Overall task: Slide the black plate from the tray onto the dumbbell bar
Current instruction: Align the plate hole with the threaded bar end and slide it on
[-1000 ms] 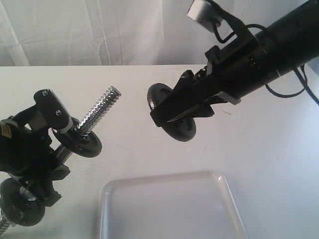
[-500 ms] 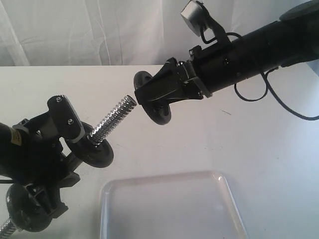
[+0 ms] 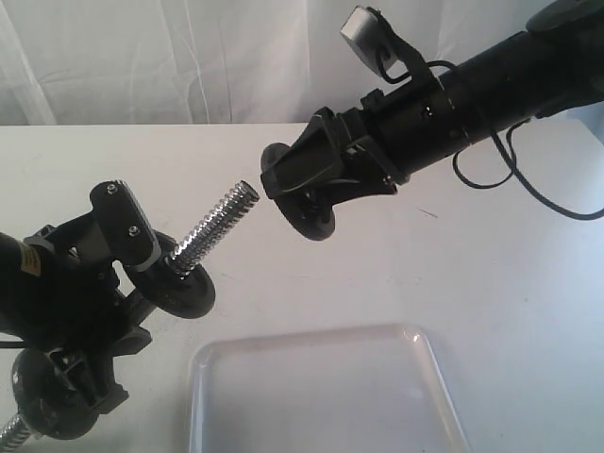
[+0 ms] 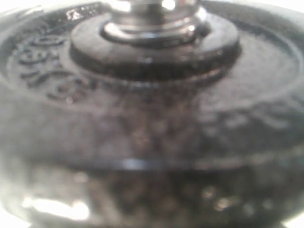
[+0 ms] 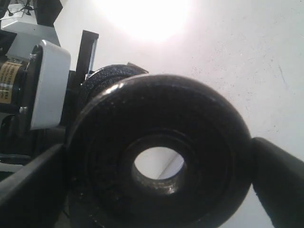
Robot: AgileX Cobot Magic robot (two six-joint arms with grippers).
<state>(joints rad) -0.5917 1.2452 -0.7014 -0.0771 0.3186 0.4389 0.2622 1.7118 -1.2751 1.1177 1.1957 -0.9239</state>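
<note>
My right gripper [image 3: 304,187] is shut on the black plate [image 3: 317,225], held in the air on edge with its hole facing the threaded tip of the dumbbell bar [image 3: 223,217], a short gap away. In the right wrist view the plate [image 5: 199,123] fills the frame between my two fingers [image 5: 280,183]. My left gripper [image 3: 115,283] holds the bar tilted up to the right, off the table. Another black disc [image 3: 184,288] sits on the bar just above that grip, and it fills the left wrist view [image 4: 142,118] under the chrome bar [image 4: 152,19]. The tray [image 3: 321,377] lies empty at the front.
A further black disc [image 3: 42,396] sits on the bar's lower end at the bottom left. The white table [image 3: 510,283] stretches behind and to the right of the tray. White curtains hang along the back. The right arm's cable [image 3: 528,193] loops over the table.
My right gripper has carried the plate up and left, turning its hole toward the bar tip. The left arm has moved the bar slightly right.
</note>
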